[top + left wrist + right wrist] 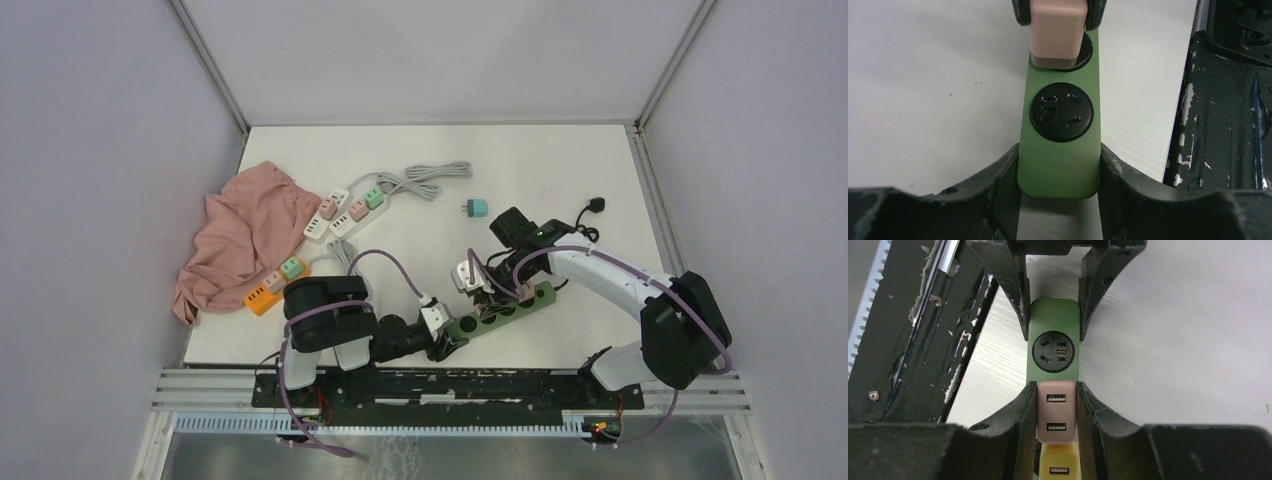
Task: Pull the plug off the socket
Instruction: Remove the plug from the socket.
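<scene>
Out of its black round socket on the green power strip (1060, 160), the pink plug (1056, 412) hangs just above the strip, with two small ports on its visible side. The right pincer (1056, 392) is clamped on it, one dark finger pressed to each side of the block. Just behind the pink plug on the strip is a yellow plug (1058, 467), only partly in view. Toward the strip's near end, the next socket (1061, 112) is unoccupied.

The left pincer (1059, 157) is clamped on that near end of the strip, its fingers touching both long edges of the green body. The strip lies flat and slantwise on the desk (540, 170), close to the near edge and a little right of centre, its left end nearer than its right.

Farther out, a small teal adapter (478, 207) lies alone past the right arm, with a black plug (597, 204) to its right. On the far left side are two white power strips (335, 215) with a coiled grey cable (435, 180), an orange power strip (262, 297) nearer, and a crumpled pink cloth (245, 235) at the left edge.
</scene>
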Motion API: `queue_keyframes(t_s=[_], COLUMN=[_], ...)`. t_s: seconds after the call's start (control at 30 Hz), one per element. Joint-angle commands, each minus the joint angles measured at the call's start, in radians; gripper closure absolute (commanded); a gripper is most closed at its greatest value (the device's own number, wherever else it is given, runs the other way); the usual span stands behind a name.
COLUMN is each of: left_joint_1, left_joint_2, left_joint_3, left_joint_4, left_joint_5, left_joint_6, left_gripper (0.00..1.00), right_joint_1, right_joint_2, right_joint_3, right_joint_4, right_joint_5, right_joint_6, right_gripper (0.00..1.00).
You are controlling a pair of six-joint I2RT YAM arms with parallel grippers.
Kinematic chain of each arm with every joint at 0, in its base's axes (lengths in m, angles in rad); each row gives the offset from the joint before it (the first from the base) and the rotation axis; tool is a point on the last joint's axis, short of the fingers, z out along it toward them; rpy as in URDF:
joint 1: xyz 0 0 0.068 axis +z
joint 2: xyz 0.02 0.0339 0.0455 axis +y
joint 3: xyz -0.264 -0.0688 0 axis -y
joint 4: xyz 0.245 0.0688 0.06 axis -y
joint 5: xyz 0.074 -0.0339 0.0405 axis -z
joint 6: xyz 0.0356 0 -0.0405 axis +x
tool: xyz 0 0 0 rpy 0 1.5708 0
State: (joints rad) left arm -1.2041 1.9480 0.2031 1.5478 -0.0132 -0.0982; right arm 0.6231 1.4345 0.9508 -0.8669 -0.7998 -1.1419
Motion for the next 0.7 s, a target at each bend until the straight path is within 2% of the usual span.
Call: queue_keyframes(t_s=[0.0,0.13,0.23,0.3,0.47,0.57,0.67], left_joint_1=[0.004,0.004,0.004,0.006,0.005,0.005,0.005], left_joint_2=[0.011,0.005,0.002,0.000,-0.006,-0.004,-0.004], left_joint_3=[-0.010,-0.007,0.001,0.006,0.004,0.005,0.009], left_joint_4=[0.086,0.063,0.040,0.025,0.015,0.016,0.016], left_joint_5=[-0.015,-0.014,-0.011,-0.008,-0.008,-0.006,-0.002], left_joint_6=[-0.027,-0.027,-0.027,-0.026,-0.023,-0.021,-0.023], left_gripper=[0.97,0.97,0.97,0.97,0.97,0.97,0.97], right_joint_1=[0.100,0.137,0.100,0.047,-0.042,-0.035,0.041], right_joint_2=[-0.005,-0.001,0.006,0.012,-0.055,-0.069,-0.037], right_joint_3=[0.026,0.041,0.051,0.049,0.009,-0.004,0.025], right_joint_4=[-0.086,0.131,0.193,0.177,0.042,-0.047,-0.115], right_joint_5=[-0.125,-0.116,-0.055,-0.014,0.036,-0.066,-0.124], right_joint_6=[-0.040,0.251,0.346,0.318,0.076,-0.031,-0.079], right_gripper=[1.00,1.00,1.00,1.00,1.00,1.00,1.00])
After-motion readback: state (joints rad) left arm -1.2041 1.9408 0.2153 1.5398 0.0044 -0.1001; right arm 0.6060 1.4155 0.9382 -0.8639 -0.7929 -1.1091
